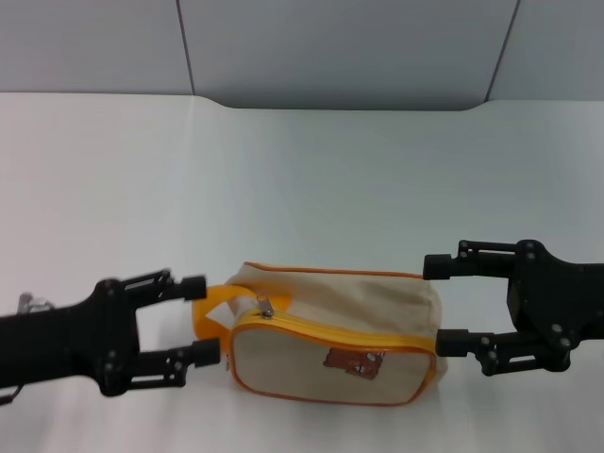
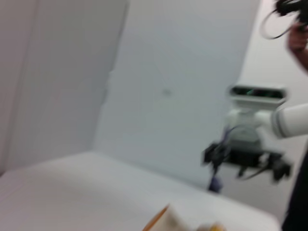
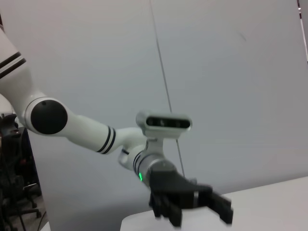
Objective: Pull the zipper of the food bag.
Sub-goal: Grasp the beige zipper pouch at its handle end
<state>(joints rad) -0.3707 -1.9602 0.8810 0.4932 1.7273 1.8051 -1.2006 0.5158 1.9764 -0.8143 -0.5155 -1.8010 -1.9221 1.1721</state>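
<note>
Beige fabric with orange piping makes up the food bag (image 1: pixel 335 332), lying low in the middle of the head view on the white table (image 1: pixel 302 179). Its yellow-orange zipper (image 1: pixel 330 331) runs along the front top edge, the silver pull tab at the left end, next to the handle loop (image 1: pixel 212 307). At lower left, the left gripper (image 1: pixel 200 319) stands wide, its fingertips just beside the loop. At right, the right gripper (image 1: pixel 445 303) is spread wide, flanking the bag's right end.

Left wrist view: a corner of the bag (image 2: pixel 166 221) shows at the bottom edge, the right gripper (image 2: pixel 245 161) beyond it.

Right wrist view: the left gripper (image 3: pixel 192 204) shows at bottom centre, fingers apart.
</note>
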